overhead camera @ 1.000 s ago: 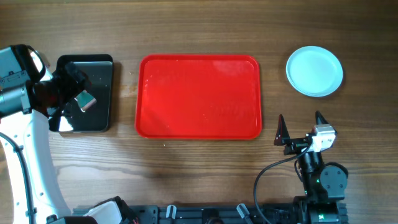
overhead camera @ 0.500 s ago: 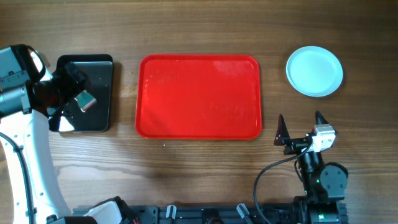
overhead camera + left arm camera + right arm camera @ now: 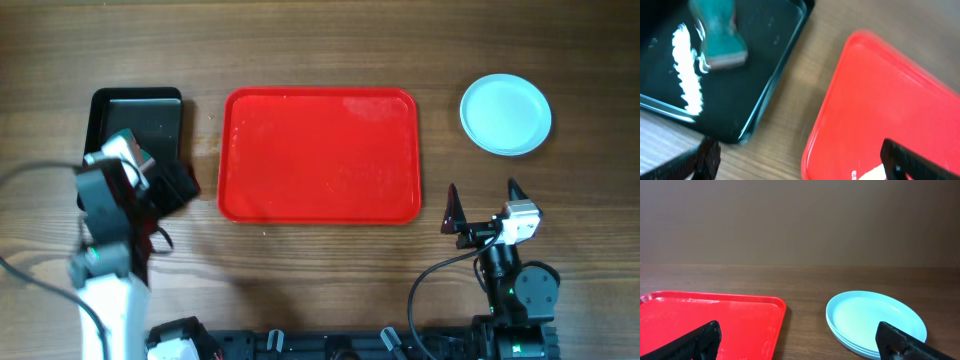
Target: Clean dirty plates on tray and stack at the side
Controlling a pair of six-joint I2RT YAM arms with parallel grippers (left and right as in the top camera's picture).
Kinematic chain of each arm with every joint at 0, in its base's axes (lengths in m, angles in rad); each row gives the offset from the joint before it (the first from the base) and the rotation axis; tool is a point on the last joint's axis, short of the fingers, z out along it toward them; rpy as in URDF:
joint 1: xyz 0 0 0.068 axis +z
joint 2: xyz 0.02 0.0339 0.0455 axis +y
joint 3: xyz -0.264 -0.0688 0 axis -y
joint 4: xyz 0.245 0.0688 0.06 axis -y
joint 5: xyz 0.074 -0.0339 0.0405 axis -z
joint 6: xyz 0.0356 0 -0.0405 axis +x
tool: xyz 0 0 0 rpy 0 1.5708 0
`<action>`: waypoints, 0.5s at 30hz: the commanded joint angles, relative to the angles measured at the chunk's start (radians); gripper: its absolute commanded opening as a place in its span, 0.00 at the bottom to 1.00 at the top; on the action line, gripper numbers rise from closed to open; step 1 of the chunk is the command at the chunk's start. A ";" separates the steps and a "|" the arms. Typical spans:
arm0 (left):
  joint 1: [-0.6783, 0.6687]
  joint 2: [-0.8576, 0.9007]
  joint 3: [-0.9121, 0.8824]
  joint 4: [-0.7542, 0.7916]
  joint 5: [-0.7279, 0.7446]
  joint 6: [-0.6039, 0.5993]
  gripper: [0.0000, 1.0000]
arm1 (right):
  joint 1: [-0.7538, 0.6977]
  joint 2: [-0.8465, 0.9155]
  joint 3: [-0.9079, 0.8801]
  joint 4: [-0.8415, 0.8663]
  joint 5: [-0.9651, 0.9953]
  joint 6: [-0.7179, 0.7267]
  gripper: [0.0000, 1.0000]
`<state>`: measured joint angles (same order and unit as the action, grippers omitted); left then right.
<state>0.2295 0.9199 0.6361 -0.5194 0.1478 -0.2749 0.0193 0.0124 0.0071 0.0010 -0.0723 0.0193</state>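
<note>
Wooden table [image 3: 300, 270]. Right end effector [image 3: 481, 203] nearest, spread wide, holding nothing. Left end effector [image 3: 800, 157] open too, over the gap between black tray [image 3: 740, 90] and red tray [image 3: 320, 155]. Teal sponge [image 3: 717, 37] lies on black tray. Pale-blue plates [image 3: 505, 113] stacked on table, right of red tray.

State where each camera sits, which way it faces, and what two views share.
Overhead: above the table, facing straight down on red tray, black tray, plates; left arm and right arm show.
Left wrist: on the left arm, angled down at the black tray, a green block, the red tray's edge; the open left tool frames the bottom.
Right wrist: low, facing level across the table at red tray and plates; the open right tool frames the bottom.
Shared: all three show the red tray.
</note>
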 commanded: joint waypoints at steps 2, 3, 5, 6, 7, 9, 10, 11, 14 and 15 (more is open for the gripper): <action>-0.036 -0.287 -0.372 0.298 0.106 -0.003 1.00 | 0.006 -0.009 -0.002 0.001 0.013 -0.019 1.00; -0.053 -0.360 -0.461 0.393 0.126 -0.003 1.00 | 0.007 -0.009 -0.002 0.001 0.013 -0.019 1.00; -0.089 -0.439 -0.544 0.491 0.125 -0.006 1.00 | 0.007 -0.009 -0.002 0.001 0.013 -0.019 1.00; -0.110 -0.476 -0.573 0.532 0.124 -0.006 1.00 | 0.006 -0.009 -0.002 0.001 0.013 -0.019 1.00; -0.127 -0.507 -0.584 0.543 0.115 -0.006 1.00 | 0.007 -0.009 -0.002 0.001 0.013 -0.019 1.00; -0.163 -0.578 -0.603 0.542 0.054 -0.006 1.00 | 0.006 -0.009 -0.002 0.001 0.013 -0.019 1.00; -0.182 -0.620 -0.621 0.542 0.016 -0.006 1.00 | 0.007 -0.009 -0.002 0.001 0.013 -0.019 1.00; -0.199 -0.663 -0.631 0.515 -0.017 -0.006 1.00 | 0.007 -0.009 -0.002 0.001 0.013 -0.019 1.00; -0.254 -0.796 -0.630 0.463 -0.061 -0.002 1.00 | 0.007 -0.009 -0.002 0.001 0.013 -0.019 1.00; -0.258 -0.828 -0.631 0.454 -0.065 0.003 1.00 | 0.007 -0.009 -0.002 0.001 0.013 -0.019 1.00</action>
<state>-0.0063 0.1692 0.0113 -0.0582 0.1349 -0.2756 0.0193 0.0128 0.0067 0.0006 -0.0696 0.0128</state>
